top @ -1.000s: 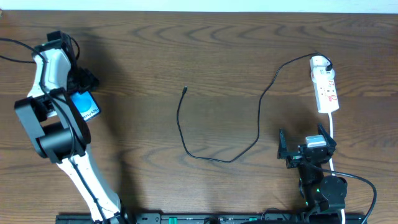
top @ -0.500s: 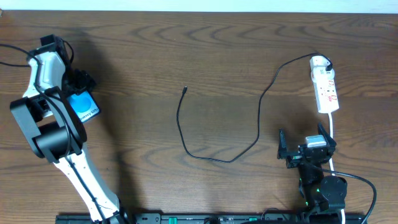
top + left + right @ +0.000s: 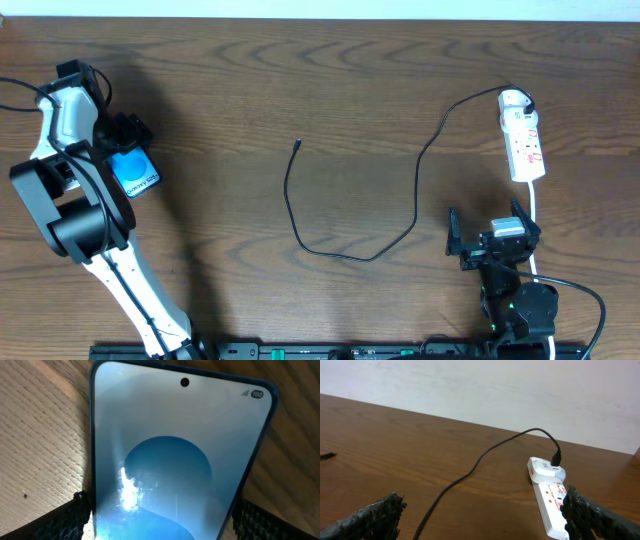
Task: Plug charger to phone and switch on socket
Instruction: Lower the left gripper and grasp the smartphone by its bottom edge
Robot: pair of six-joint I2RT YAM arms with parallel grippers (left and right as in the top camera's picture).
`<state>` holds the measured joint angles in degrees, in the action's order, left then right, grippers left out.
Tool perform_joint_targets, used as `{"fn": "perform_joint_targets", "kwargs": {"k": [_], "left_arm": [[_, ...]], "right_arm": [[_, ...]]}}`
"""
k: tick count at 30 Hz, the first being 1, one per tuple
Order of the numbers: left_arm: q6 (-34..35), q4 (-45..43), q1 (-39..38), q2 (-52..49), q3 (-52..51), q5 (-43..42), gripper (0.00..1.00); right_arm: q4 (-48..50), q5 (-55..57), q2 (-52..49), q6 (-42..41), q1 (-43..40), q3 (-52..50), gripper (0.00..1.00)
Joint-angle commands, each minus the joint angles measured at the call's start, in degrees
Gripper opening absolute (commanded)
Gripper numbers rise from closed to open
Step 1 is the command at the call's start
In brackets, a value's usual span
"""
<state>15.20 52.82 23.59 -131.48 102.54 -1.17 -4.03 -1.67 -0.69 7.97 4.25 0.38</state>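
Over on the left side of the wooden table (image 3: 330, 70), the left arm rose from the near edge and folded over itself, its white forearm reaching toward the far edge and the wrist bent down over the phone (image 3: 136, 173). The left gripper (image 3: 128, 150) had that phone between its two black fingers (image 3: 75, 515), one beside each long edge, but not yet pinched. In the wrist camera the Galaxy's pale blue screen with its darker blue circle filled nearly the whole view, front-camera hole at the top. The phone was resting on the wood, not lifted clear of it.

The right arm sat hunched close to its base at the near right, wrist pointing toward the far edge. The right gripper (image 3: 490, 230) was spread wide with nothing between its fingers, which showed only at the bottom corners of its own camera view.

Ahead of that gripper lay the white power strip (image 3: 526, 148) with red markings, its white cord (image 3: 534, 200) running back beside the arm. The charger's white adapter (image 3: 513, 99) was seated in the strip's far end. From it the thin black charger cable (image 3: 372, 258) looped down across mid-table and back up to its connector tip (image 3: 298, 145), which lay loose on the wood, well apart from the phone.
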Motion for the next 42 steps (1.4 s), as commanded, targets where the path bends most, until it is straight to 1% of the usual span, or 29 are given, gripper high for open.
{"fn": "perform_joint_targets", "kwargs": {"k": [1, 5, 12, 13, 23, 33, 42], "left_arm": [[-0.6, -0.5, 0.1, -1.3, -3.9, -1.1, 0.93], [-0.6, -2.5, 0.1, -1.3, -6.7, -1.9, 0.93], [-2.3, -2.4, 0.1, -1.3, -7.6, -3.0, 0.92], [-2.3, -2.2, 0.1, -1.3, -7.6, -3.0, 0.88], [-2.3, -1.3, 0.0, -1.3, -7.6, -3.0, 0.71], [-2.3, 0.1, -1.3, -0.6, -7.4, -3.5, 0.66], [-2.2, 0.5, -3.7, 2.4, -6.9, -11.5, 0.66]], "right_arm": [[-0.2, 0.0, 0.3, -0.6, 0.3, -0.1, 0.99], [-0.2, 0.0, 0.3, -0.6, 0.3, -0.1, 0.99], [-0.2, 0.0, 0.4, -0.6, 0.3, -0.1, 0.99], [-0.2, 0.0, 0.4, -0.6, 0.3, -0.1, 0.99], [-0.2, 0.0, 0.3, -0.6, 0.3, -0.1, 0.99], [-0.2, 0.0, 0.4, -0.6, 0.3, -0.1, 0.99], [-0.2, 0.0, 0.3, -0.6, 0.3, -0.1, 0.99]]}}
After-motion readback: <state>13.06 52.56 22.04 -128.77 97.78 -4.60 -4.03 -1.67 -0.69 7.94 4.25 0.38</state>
